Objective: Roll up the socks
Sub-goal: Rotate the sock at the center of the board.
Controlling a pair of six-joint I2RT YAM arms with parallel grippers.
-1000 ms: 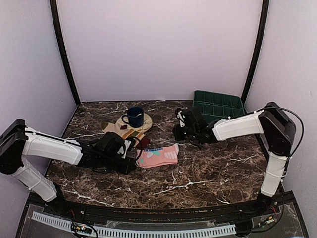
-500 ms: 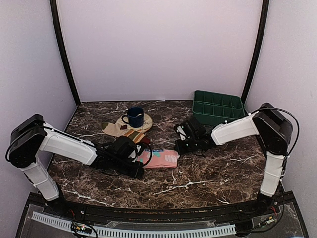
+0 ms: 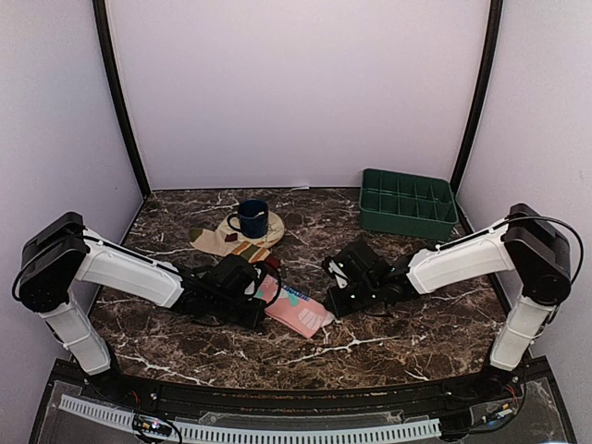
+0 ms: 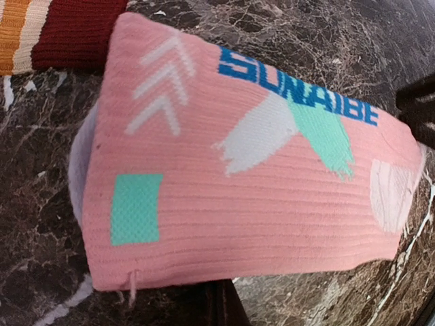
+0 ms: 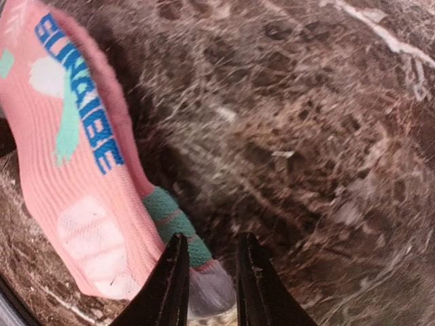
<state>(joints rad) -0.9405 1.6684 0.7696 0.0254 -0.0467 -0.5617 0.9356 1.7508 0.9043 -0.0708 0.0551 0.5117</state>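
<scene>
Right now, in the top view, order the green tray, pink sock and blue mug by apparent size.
1. green tray
2. pink sock, though one end is hidden
3. blue mug, which looks only slightly smaller than the sock

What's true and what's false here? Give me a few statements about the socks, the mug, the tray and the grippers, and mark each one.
1. The blue mug stands on the round coaster. True.
2. The pink sock is rolled into a bundle. False: it lies flat and unrolled on the table.
3. The striped sock lies inside the green tray. False: it lies beside the coaster, and the tray sits far off at the back right.
4. The pink sock's toe end sits between the fingers of the right gripper. True.
5. The left gripper hangs wide open above the mug. False: it is shut, low at the pink sock's other end.
</scene>
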